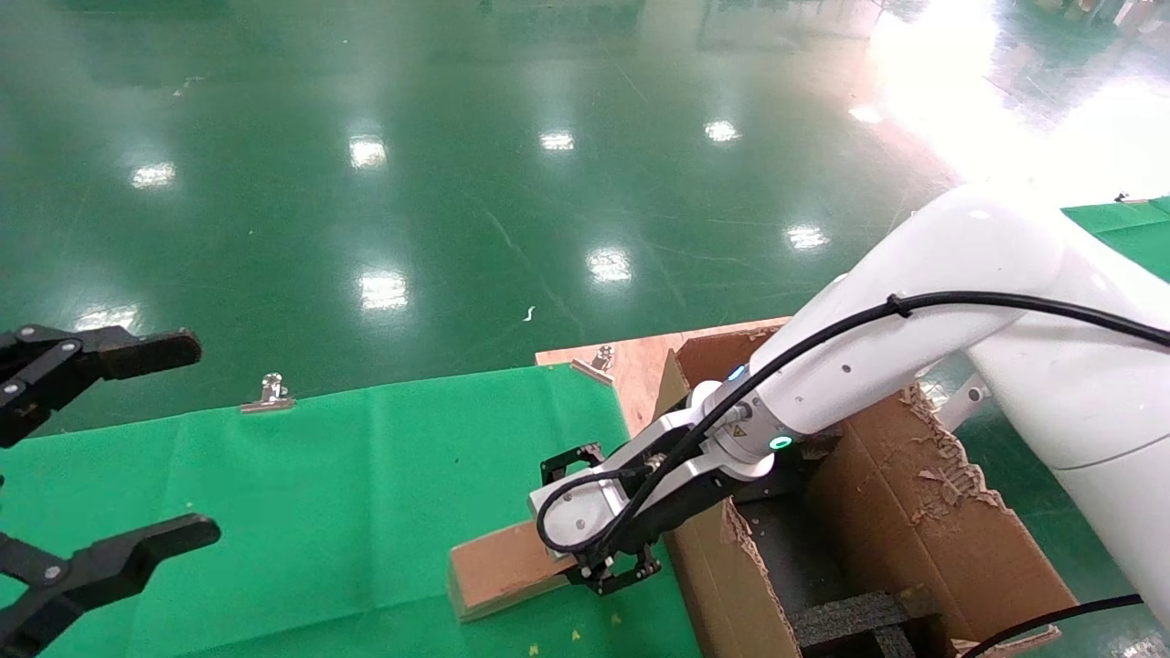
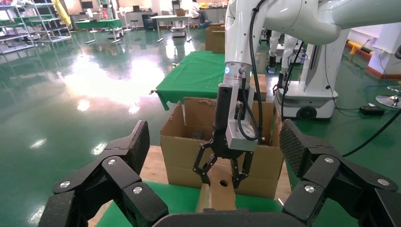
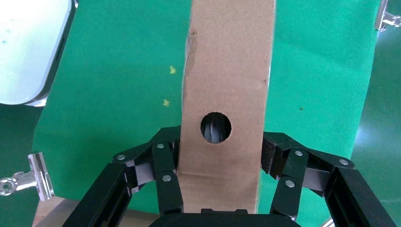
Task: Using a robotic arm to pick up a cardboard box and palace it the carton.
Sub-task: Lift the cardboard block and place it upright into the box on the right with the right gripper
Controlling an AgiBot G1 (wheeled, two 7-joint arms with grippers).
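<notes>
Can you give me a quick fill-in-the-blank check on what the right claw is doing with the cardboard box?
1. The right claw is closed on the ____.
2. The face of that box toward the right wrist camera has a round ____.
3. The table under it is covered with a ____ cloth.
4. The carton stands on the robot's ____ side of the box.

Missing words: cardboard box; hole; green; right

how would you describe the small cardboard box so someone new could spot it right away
Find the green cloth on the table, then the big torn-edged carton at its right end. The cardboard box lies just left of that carton, with the right gripper closed across it. It is small, flat and long, with a round hole in its face.
</notes>
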